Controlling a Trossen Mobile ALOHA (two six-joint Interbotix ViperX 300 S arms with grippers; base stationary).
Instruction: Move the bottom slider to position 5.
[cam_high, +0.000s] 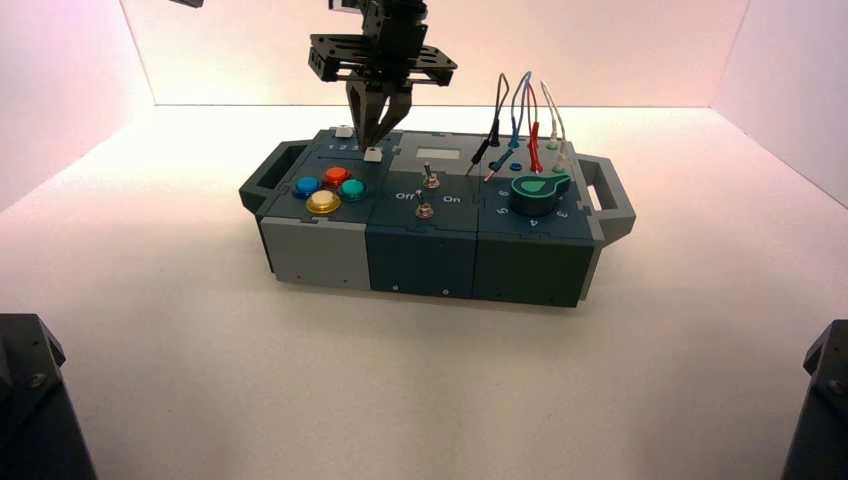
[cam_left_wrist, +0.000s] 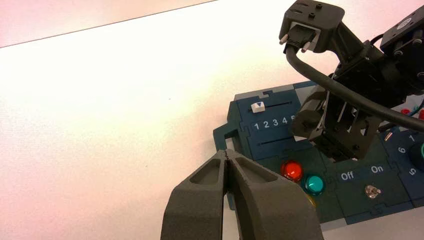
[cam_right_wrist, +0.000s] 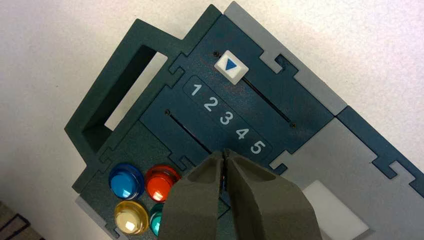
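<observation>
The dark blue box has two sliders at its back left, with a printed row 1 2 3 4 5 between them. My right gripper is shut, with its tips down on the bottom slider's track beside the numeral 5. The bottom slider's white cap sits right under the tips and is hidden in the right wrist view. A bit of it shows in the left wrist view near the 5 end. The top slider's white cap stands at 1. My left gripper is shut and empty, held off the box's left end.
Blue, red, yellow and teal buttons lie close beside the right fingers. Two toggle switches marked Off and On stand mid-box. A green knob and upright plugged wires are at the right. The box has a handle at each end.
</observation>
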